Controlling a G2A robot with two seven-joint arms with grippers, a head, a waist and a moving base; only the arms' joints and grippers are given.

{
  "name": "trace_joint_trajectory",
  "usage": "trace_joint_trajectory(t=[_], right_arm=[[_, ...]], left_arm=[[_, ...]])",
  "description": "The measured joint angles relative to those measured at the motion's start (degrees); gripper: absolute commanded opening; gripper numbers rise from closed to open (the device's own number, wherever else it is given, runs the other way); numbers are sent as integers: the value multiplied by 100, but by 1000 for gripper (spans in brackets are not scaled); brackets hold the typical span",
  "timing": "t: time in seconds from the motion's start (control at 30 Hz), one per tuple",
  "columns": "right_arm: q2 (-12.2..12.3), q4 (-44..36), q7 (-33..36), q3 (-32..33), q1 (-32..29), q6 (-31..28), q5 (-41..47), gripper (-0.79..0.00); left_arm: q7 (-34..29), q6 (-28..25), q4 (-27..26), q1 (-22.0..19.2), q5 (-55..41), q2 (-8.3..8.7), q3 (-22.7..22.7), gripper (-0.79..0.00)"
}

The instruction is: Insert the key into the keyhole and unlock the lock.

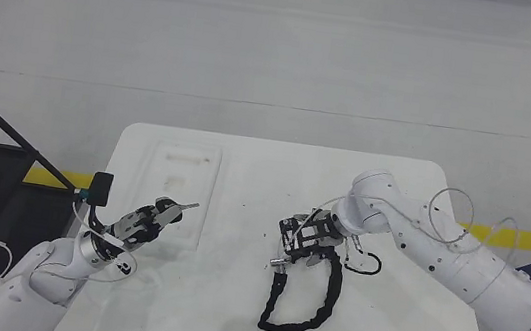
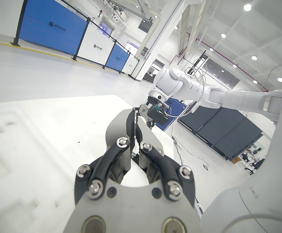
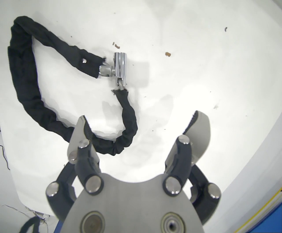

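Where the two fingers of the left claw press together, it is hard to see if anything is pinched between them. From the top view a thin silvery bit sticks out past that clenched claw. It is too small to say if it is the key.

The right claw is spread wide and grips nothing. Its wrist view shows the shiny silver metal lock barrel lying flat on the white table. The barrel is just ahead of the claw's tips and does not touch them. From the top view the barrel is tiny and half lost under the claw.

The long chain in a black cloth sleeve joins the barrel at both ends and makes a loop. One part runs right by one finger, which hides a bit of it. A white foam tray lies on the table beside the left claw.
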Motion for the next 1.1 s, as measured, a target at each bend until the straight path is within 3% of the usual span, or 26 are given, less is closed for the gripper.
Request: trace_joint_trajectory(t=[0.27,0.57,0.9,1.0,1.07,1.1], right_arm=[[-234,715,-1187,0,-220,0,-824,-434],[-426,1034,-1571,0,-487,0,-1397,-409],[-350,813,-1857,0,-328,0,-1669,-406],[-262,601,-1836,0,-381,0,-1749,-443],[-189,459,-1774,0,-445,0,-1809,-394],[-158,410,-1758,0,-464,0,-1811,-314]], left_arm=[[0,0,0,0,0,0,0,-785],[0,0,0,0,0,0,0,-785],[0,0,0,0,0,0,0,-785],[0,0,0,0,0,0,0,-785],[0,0,0,0,0,0,0,-785],[0,0,0,0,0,0,0,-785]])
